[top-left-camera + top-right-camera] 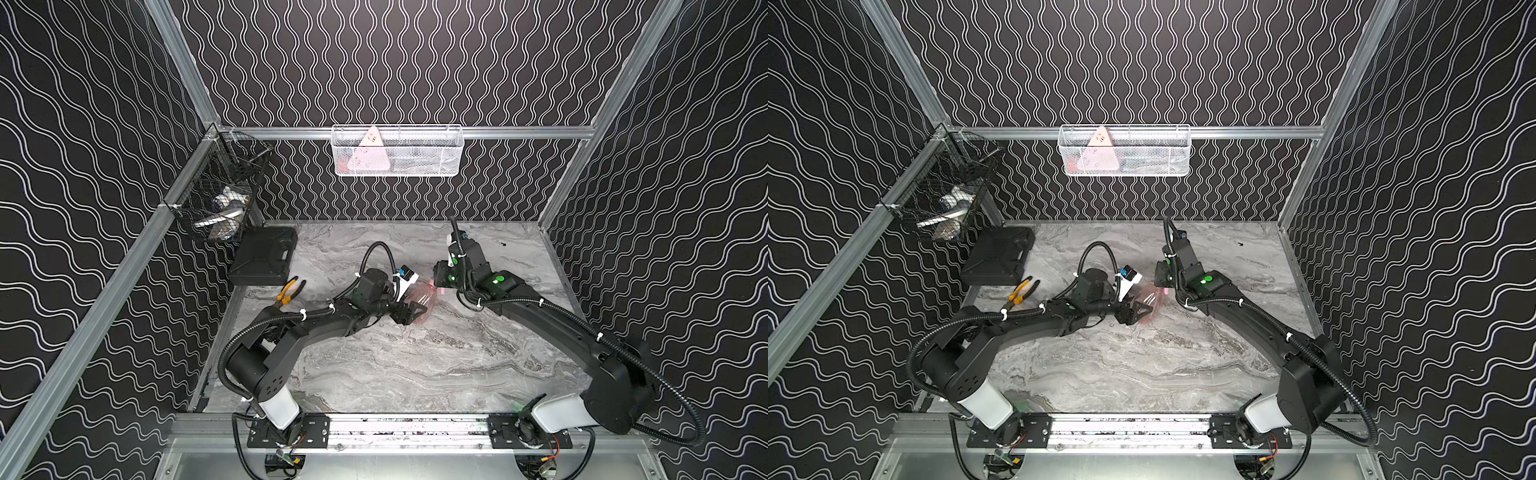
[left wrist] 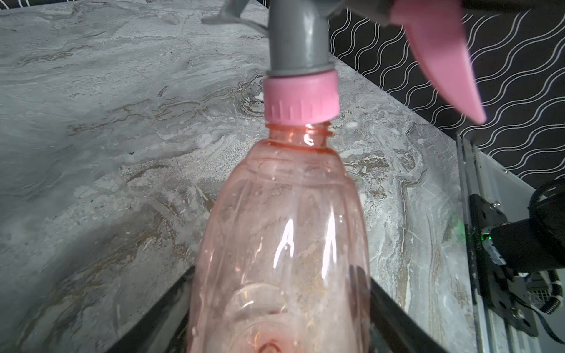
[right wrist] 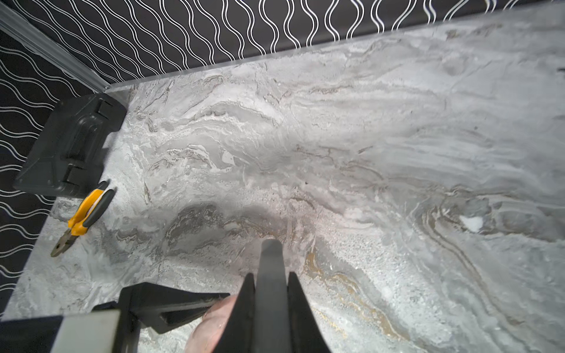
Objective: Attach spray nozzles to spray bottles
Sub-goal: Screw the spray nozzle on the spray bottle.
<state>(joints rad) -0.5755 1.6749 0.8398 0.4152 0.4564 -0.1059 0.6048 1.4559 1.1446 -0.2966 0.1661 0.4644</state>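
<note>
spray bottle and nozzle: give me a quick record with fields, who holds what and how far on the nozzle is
spray bottle: translucent pink, gripped around its body by the left gripper
spray nozzle: grey head clamped in the right gripper
fit: pink collar sits at the neck's mouth, threads showing below it, not screwed down
nearby: pliers and black case lie aside on the table

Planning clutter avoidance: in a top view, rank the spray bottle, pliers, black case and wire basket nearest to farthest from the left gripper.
1. spray bottle: in the left gripper's jaws.
2. pliers: table, to its left.
3. black case: behind the pliers.
4. wire basket: on the left wall.
</note>
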